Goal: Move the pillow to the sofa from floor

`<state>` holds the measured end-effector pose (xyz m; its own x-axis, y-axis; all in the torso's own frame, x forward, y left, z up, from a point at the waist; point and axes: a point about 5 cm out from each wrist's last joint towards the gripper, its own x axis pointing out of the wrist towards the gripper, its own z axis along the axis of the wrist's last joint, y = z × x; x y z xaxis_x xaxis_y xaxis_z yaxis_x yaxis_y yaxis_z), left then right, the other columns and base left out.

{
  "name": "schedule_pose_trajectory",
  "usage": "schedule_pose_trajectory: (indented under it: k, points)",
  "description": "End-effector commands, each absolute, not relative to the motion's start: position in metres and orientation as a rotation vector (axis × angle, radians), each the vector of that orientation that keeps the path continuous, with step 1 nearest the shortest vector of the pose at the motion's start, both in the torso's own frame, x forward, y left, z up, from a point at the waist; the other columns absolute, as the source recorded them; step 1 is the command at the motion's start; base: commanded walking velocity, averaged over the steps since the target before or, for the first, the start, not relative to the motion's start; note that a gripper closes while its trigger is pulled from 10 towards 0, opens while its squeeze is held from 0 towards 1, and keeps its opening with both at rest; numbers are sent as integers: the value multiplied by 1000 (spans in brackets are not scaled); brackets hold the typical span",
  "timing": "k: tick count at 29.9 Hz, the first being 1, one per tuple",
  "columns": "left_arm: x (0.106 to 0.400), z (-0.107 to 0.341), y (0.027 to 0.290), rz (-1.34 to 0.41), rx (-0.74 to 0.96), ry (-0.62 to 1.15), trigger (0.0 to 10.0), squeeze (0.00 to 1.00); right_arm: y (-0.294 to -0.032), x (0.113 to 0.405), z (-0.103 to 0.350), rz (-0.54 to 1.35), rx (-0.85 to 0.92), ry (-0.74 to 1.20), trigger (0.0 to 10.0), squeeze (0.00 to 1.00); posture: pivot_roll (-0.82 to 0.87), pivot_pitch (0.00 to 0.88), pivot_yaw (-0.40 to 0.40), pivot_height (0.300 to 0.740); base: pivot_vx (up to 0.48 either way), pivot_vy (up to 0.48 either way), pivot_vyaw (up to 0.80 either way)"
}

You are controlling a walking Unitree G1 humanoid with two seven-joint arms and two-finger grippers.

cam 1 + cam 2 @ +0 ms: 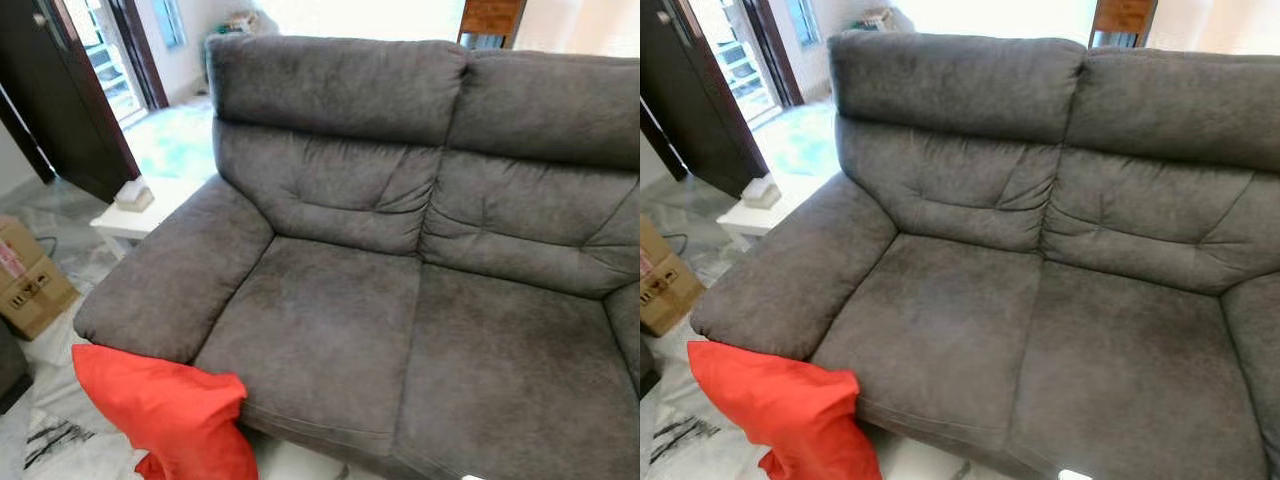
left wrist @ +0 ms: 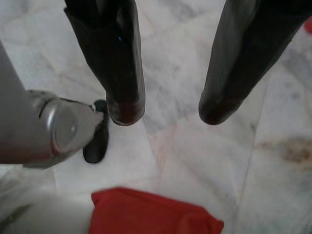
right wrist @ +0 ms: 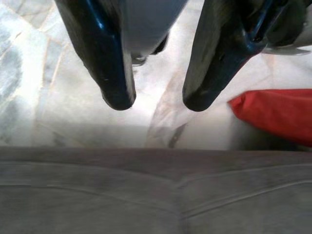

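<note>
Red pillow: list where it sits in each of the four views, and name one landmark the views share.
Left eye view: red pillow at lower left, on the floor against the sofa's front corner, under the armrest.
Right eye view: lower left, same spot.
Left wrist view: bottom centre, beyond the open left pincer.
Right wrist view: right edge, beside the open right pincer.
Shared landmark: the marble floor.
</note>
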<state>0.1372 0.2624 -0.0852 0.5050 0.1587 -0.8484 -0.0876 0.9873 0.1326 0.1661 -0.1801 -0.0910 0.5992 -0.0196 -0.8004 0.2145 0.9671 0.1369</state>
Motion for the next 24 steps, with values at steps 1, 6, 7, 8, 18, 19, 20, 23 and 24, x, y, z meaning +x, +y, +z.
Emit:
schedule_pose_trajectory:
  k: [1,6,7,8,18,19,20,23,24]
  points:
    - [129,-87,266,160,77,1059,10000,0,-179,162,-93,-142,240,934,10000,0,94,102,40,740,0,480,0]
    - [132,-90,253,149,69,1054,10000,0,-178,162,-93,-136,243,936,10000,0,94,103,38,740,0,480,0]
    - [133,-91,251,146,68,1054,10000,0,-178,162,-93,-135,243,935,10000,0,93,103,39,740,0,480,0]
    - [133,-91,249,145,68,1054,10000,0,-178,162,-93,-135,244,935,10000,0,93,103,39,740,0,480,0]
    - [135,-91,246,135,80,1048,10000,0,-176,163,-93,-135,251,932,10000,0,94,96,41,740,0,212,0]
    - [134,-90,252,141,81,1046,10000,0,-176,163,-93,-137,251,932,10000,0,95,93,41,740,0,0,0]
    - [134,-90,252,141,81,1046,10000,0,-176,163,-93,-137,251,932,10000,0,95,93,41,740,0,0,0]
    - [135,-86,262,154,80,1040,10000,0,-176,163,-93,-136,252,932,10000,0,96,92,39,740,0,0,0]
    - [136,-86,263,157,80,1038,10000,0,-176,163,-93,-136,251,933,10000,0,96,92,39,740,0,0,0]
